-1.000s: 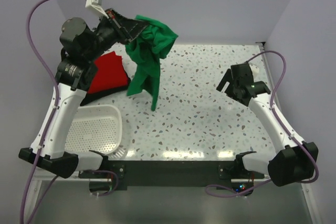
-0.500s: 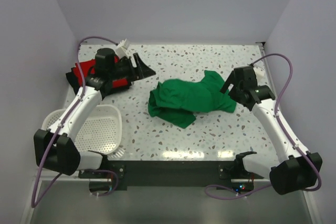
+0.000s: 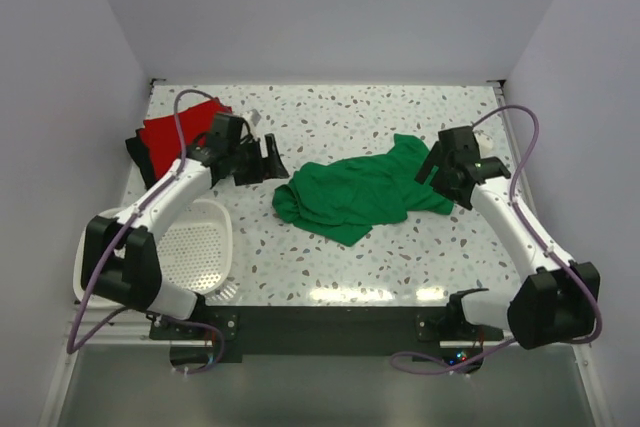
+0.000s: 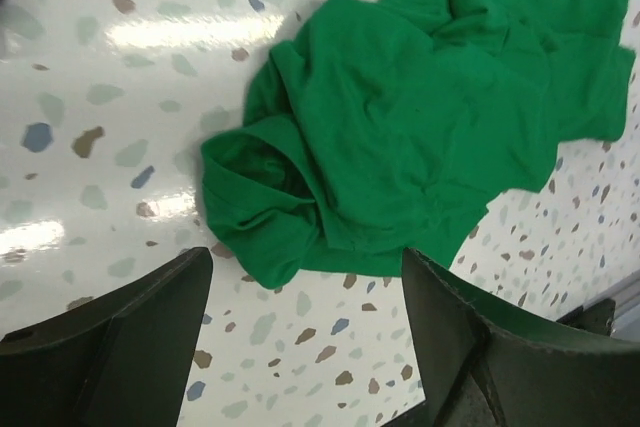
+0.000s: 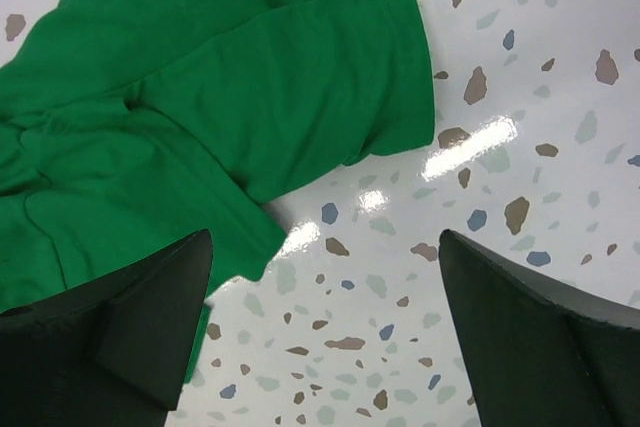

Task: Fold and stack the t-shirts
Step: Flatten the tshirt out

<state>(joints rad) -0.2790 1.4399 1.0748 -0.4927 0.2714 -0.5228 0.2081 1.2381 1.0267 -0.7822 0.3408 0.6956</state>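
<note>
A bright green t-shirt [image 3: 360,197] lies crumpled in the middle of the table, loose from both grippers. My left gripper [image 3: 275,162] hovers just left of it, open and empty; in the left wrist view the green t-shirt [image 4: 420,117] lies bunched beyond the left gripper [image 4: 305,262]. My right gripper [image 3: 435,172] is open at the shirt's right edge. In the right wrist view a sleeve of the green t-shirt [image 5: 200,97] lies ahead of the right gripper [image 5: 325,242], over bare table. A red t-shirt [image 3: 180,132] lies at the back left on top of a black t-shirt [image 3: 133,152].
A white slotted basket [image 3: 195,247] stands at the front left, beside the left arm. The speckled tabletop [image 3: 400,257] is walled at the back and both sides.
My left gripper has opened and let go of the green t-shirt, which dropped from hanging in the air to a heap on the table. The left arm has come down low; the right gripper has shifted slightly.
</note>
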